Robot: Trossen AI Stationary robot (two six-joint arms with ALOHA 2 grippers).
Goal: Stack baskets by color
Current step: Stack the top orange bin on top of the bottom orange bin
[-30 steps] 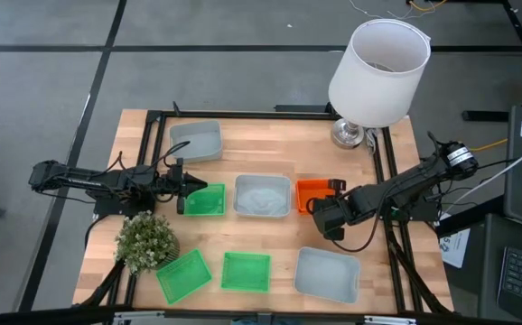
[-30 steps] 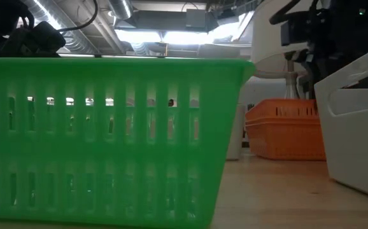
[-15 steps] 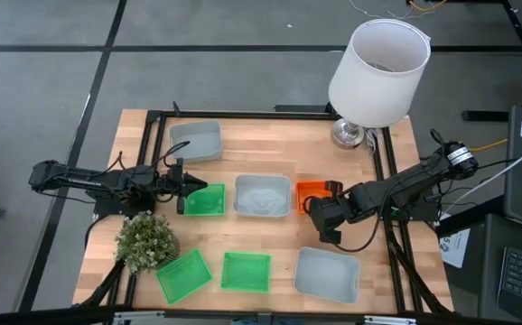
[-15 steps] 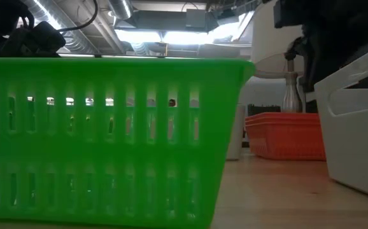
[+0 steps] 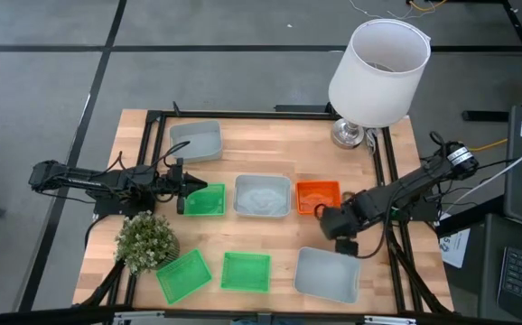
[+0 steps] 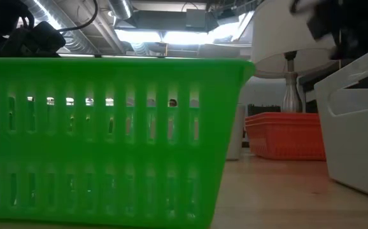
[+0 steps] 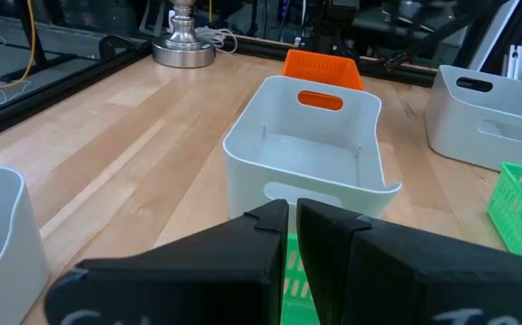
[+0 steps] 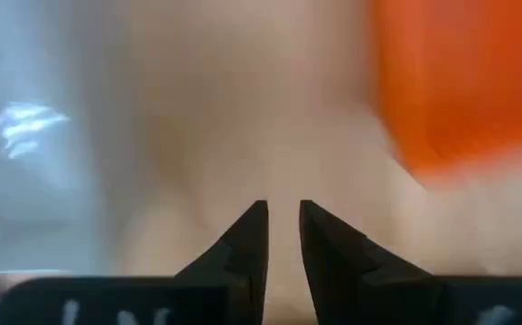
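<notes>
A stack of orange baskets (image 5: 318, 196) stands level on the table right of centre; it also shows in the low view (image 6: 286, 135). My right gripper (image 5: 340, 230) (image 8: 284, 226) hangs open just near-right of the stack. It points down at bare wood between the stack and a grey basket (image 5: 328, 273). My left gripper (image 5: 185, 190) (image 7: 293, 217) waits shut at the left rim of a green basket (image 5: 206, 200). Two more green baskets (image 5: 183, 275) (image 5: 246, 271) lie near the front edge. Further grey baskets sit at centre (image 5: 263, 196) and far left (image 5: 196, 141).
A white lamp (image 5: 377, 72) stands at the far right corner and a small bushy plant (image 5: 145, 240) near the front left. The low view is mostly filled by a green basket's wall (image 6: 107, 140), with a pale basket (image 6: 356, 127) at its right.
The top orange basket has sunk into the stack and now sits level. My right gripper has left the stack's right side, risen a little, gone toward the table's near edge and turned about its wrist.
</notes>
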